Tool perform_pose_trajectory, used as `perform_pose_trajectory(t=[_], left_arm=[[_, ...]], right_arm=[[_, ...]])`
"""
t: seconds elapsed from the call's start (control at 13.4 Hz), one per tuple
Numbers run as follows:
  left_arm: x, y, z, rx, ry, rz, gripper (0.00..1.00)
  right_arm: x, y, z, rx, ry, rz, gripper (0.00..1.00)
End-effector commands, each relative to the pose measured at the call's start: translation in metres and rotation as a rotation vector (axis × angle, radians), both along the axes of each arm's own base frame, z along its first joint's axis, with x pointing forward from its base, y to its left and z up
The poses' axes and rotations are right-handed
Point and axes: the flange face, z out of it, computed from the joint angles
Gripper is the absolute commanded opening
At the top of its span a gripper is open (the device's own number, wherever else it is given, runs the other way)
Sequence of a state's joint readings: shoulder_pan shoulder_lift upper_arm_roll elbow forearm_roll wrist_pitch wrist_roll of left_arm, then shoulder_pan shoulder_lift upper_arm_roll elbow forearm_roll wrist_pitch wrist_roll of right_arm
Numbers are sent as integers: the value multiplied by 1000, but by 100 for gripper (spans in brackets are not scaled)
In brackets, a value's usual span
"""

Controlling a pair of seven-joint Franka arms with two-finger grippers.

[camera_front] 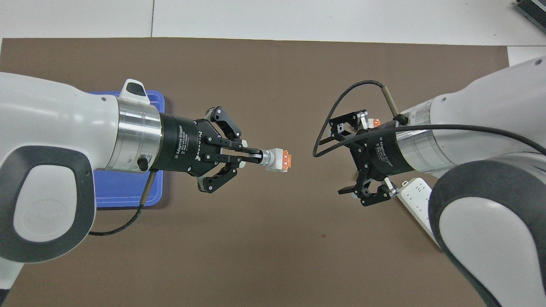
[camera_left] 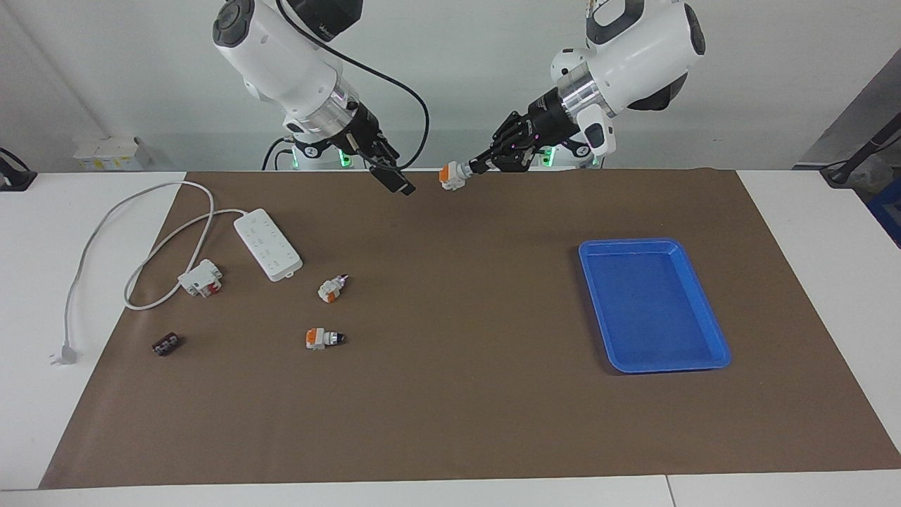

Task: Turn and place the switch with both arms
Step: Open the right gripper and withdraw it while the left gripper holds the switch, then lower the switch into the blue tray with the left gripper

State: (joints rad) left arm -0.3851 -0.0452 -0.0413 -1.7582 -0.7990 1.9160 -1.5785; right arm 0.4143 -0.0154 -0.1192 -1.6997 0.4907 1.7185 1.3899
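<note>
My left gripper [camera_left: 473, 167] is shut on the knob end of a switch [camera_left: 451, 176] and holds it tilted downward in the air, orange block pointing at the right gripper. The overhead view shows this gripper [camera_front: 257, 157] and the switch [camera_front: 279, 160] too. My right gripper [camera_left: 394, 179] is open and empty, a short gap from the switch, facing it; it also shows in the overhead view [camera_front: 337, 165]. Both are over the middle of the brown mat. Two more switches [camera_left: 331, 288] [camera_left: 322, 339] lie on the mat toward the right arm's end.
A blue tray [camera_left: 651, 303] lies empty toward the left arm's end. A white power strip [camera_left: 267, 244] with its cable, a white-and-red block [camera_left: 200, 278] and a small dark brown piece [camera_left: 166, 344] lie toward the right arm's end.
</note>
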Motion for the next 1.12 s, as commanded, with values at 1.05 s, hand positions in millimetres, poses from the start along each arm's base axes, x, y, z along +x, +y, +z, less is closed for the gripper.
perform_pose_trajectory(t=[1.05], left_arm=[[1,214,-111,543,-462,-801,0]], right_arm=[[1,-182,21,-367,-271,981,100]])
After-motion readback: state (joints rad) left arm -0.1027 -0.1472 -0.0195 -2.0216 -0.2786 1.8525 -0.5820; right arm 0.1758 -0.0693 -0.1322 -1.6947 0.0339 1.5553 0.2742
